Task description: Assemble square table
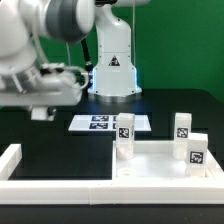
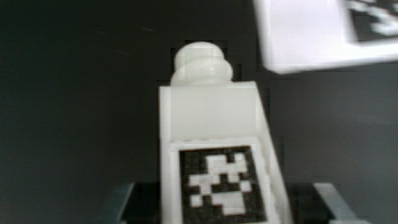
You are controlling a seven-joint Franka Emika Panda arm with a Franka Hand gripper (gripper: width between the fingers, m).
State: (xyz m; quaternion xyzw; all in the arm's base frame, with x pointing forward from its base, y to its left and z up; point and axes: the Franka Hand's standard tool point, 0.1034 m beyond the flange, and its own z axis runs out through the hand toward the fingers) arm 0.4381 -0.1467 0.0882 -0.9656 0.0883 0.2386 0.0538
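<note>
We've got a tagged leg clamped between the gripper fingers, high above the bench's black top; the square slab sits against the border wall.

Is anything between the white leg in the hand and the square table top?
Nothing visible blocks it. The hand grips the short white tagged leg; only the open black bench top lies between it and the white ribbed square slab.
</note>
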